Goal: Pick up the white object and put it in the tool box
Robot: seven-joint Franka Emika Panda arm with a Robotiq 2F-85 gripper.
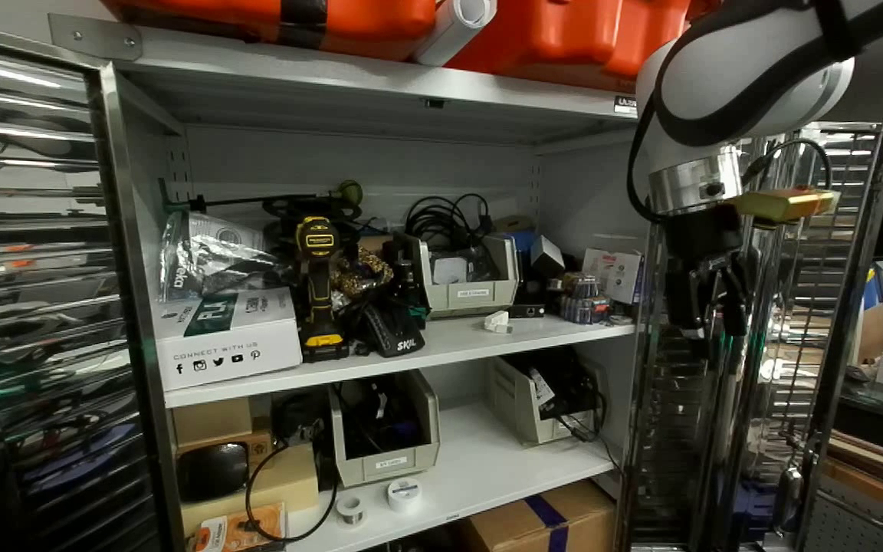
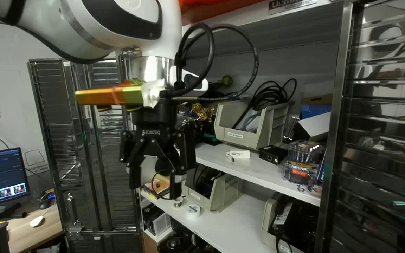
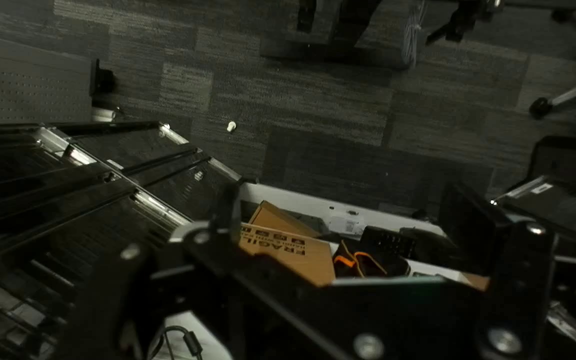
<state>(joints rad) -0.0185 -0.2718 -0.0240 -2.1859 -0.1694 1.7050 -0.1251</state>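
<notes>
A small white adapter [image 1: 497,322] with a short cable lies near the front edge of the upper shelf; it also shows in an exterior view [image 2: 239,154]. No closed tool box shows; a grey open bin [image 1: 441,297] stands just behind the adapter, holding cables, and shows again in an exterior view [image 2: 271,124]. My gripper [image 2: 155,183] hangs in the air in front of the cabinet, apart from the adapter and pointing down. Its fingers are spread with nothing between them. In the wrist view my gripper [image 3: 348,215] is open; the adapter is out of that view.
A battery pack [image 2: 299,168] and a small black box [image 2: 272,154] stand by the adapter. A yellow drill [image 1: 319,284] and a white PLA box [image 1: 231,337] are on the same shelf. Metal cabinet doors [image 1: 24,307] flank the shelves. Lower bins [image 1: 388,464] hold cables.
</notes>
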